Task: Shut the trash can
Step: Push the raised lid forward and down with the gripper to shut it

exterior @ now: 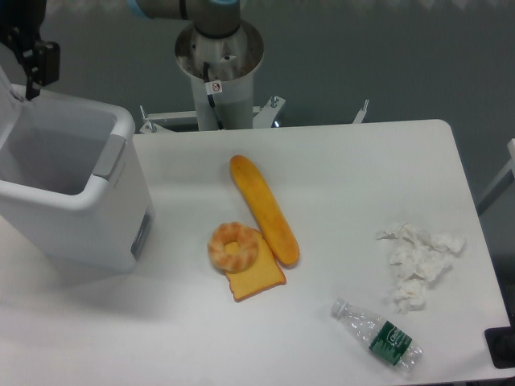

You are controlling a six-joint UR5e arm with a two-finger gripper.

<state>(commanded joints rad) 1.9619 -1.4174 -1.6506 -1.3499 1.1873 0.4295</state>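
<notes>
White plastic dominates the left edge of the table [338,161]: the trash can [76,201] stands there with its mouth wide open, the hollow interior in plain sight, and a sliver of the raised lid [6,104] showing at the far left border, tilted up and back. Its grey latch panel [110,155] faces toward the middle of the table. So the closing is not yet done; as I judge it, the step in hand is the approach to the lid. The gripper [36,68] hangs dark at the upper left, just above the can's back rim and close beside the lid's upper edge, though whether it touches the lid I cannot say. It is cut off by the frame and I cannot tell whether the jaws are spread or pressed together. The next move, I reckon, calls for getting behind or above that lid and pushing it forward and down over the opening until it seats at the latch side. Well apart from the can lie a long baguette [264,209], a slice of toast [256,277] with a doughnut [233,246] resting partly on it, some crumpled tissue [418,261], and a small water bottle [378,334] on its side.
</notes>
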